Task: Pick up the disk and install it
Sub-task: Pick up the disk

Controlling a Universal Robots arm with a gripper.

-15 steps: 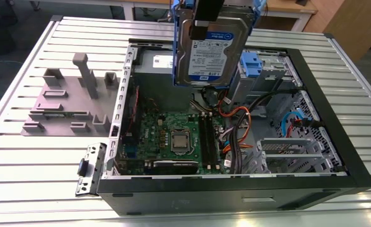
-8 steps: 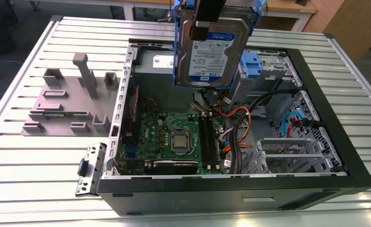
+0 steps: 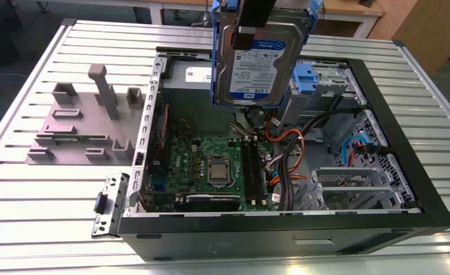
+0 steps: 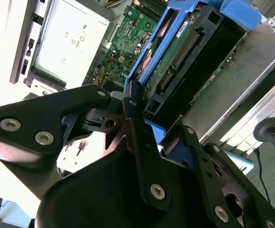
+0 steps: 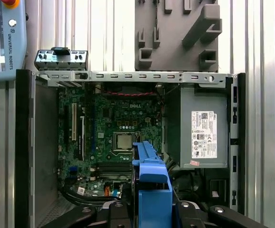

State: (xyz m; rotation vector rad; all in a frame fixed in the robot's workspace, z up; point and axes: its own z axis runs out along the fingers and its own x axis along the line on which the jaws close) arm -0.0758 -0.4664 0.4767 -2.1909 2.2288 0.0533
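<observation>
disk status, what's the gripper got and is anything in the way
Gripper shut on disk. Disk upright, held above the open case, not yet installed. Orange cables loose inside the case.

In the exterior view the picture's edge cuts off my gripper (image 3: 249,31) and the top of the disk (image 3: 259,69) I clamp, and the disk hides part of the grey power supply (image 3: 186,97) farther back.
</observation>
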